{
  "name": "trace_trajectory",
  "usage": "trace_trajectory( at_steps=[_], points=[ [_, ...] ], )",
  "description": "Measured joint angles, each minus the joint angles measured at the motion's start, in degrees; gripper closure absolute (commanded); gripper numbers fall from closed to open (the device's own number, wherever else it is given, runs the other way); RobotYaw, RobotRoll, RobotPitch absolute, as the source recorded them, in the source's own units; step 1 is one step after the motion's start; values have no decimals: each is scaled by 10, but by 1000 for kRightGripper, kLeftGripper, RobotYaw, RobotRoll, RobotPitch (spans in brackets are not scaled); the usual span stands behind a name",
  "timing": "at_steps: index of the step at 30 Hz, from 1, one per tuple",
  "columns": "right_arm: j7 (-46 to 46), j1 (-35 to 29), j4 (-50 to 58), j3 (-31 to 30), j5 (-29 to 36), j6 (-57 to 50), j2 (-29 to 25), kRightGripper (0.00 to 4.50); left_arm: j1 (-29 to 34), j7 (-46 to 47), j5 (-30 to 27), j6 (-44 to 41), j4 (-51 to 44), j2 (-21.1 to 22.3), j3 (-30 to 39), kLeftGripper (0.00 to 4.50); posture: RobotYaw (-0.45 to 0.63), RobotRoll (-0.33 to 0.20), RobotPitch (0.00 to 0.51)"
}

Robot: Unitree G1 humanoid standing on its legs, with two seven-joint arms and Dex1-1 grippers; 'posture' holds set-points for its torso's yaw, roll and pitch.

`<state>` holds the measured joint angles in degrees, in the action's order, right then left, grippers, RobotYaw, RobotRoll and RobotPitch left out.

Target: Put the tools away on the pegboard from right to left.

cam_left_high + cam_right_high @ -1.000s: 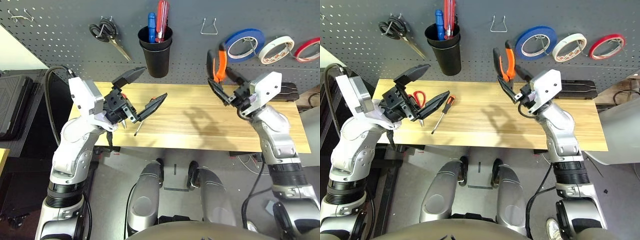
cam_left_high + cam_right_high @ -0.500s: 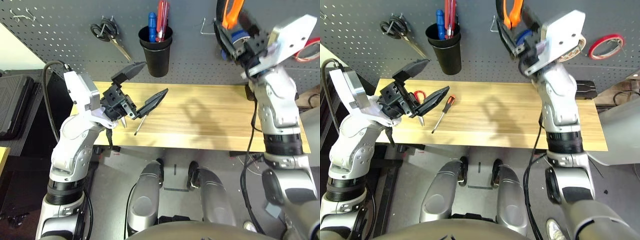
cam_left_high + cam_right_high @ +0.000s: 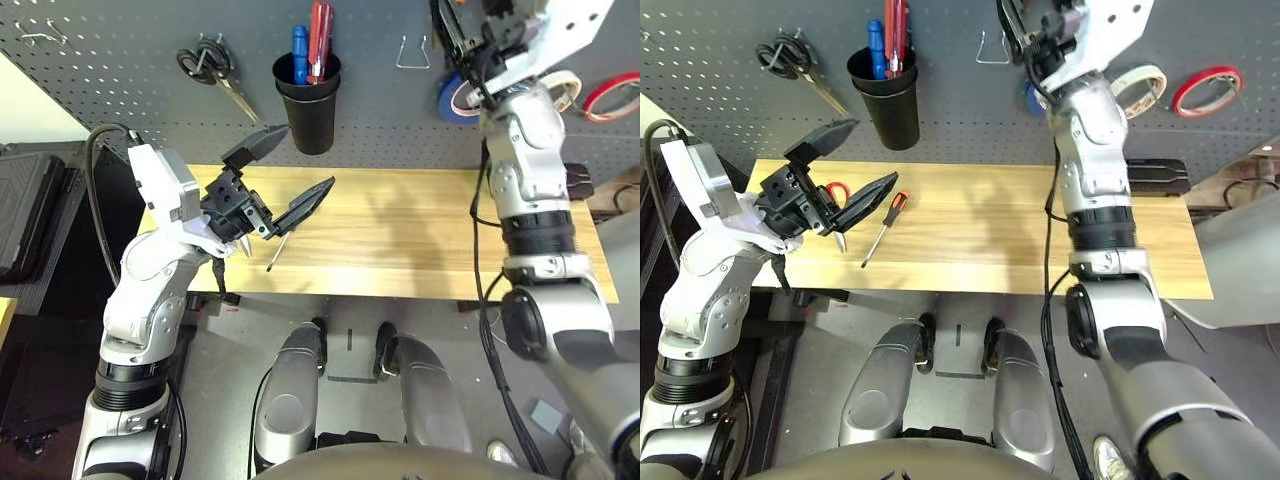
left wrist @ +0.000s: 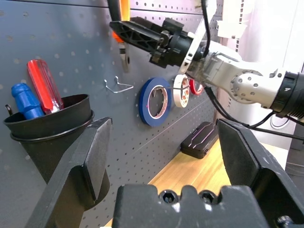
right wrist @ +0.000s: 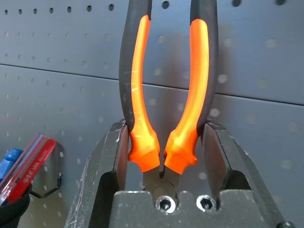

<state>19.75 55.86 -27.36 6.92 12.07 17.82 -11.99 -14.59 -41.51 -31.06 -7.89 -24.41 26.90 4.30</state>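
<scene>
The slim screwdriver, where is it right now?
The slim screwdriver lies on the wooden table, just right of the open left gripper, below the black cup.

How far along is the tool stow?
Done: white tape ring hangs on the pegboard. In hand: right gripper is shut on the pliers, raised near the empty wire hook. Left: screwdriver and red-handled scissors lie on the table; left gripper open.
</scene>
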Motion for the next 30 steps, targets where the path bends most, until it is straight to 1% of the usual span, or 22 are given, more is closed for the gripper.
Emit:
trace_trajectory(
  at_steps=[4,10,26,28,29,30],
  points=[
    [0,0,-26,0,-4,3,13,2091,6,1,1,1,-1,0,0,0,254,0,261],
    [0,0,-35,-1,-9,4,27,2091,14,2,7,3,-1,0,0,0,258,0,262],
    [-3,-22,-36,-14,-21,-21,34,2091,15,2,20,12,-1,0,-1,0,256,0,256],
    [-3,-23,-36,-14,-22,-21,34,1372,14,2,21,12,-1,0,-1,0,256,0,257],
    [-3,-24,-36,-14,-22,-21,34,1158,14,2,21,12,-1,0,-2,0,256,0,257],
    [-3,-26,-36,-14,-23,-21,34,756,14,2,21,12,-1,0,-3,0,255,0,258]
  ],
)
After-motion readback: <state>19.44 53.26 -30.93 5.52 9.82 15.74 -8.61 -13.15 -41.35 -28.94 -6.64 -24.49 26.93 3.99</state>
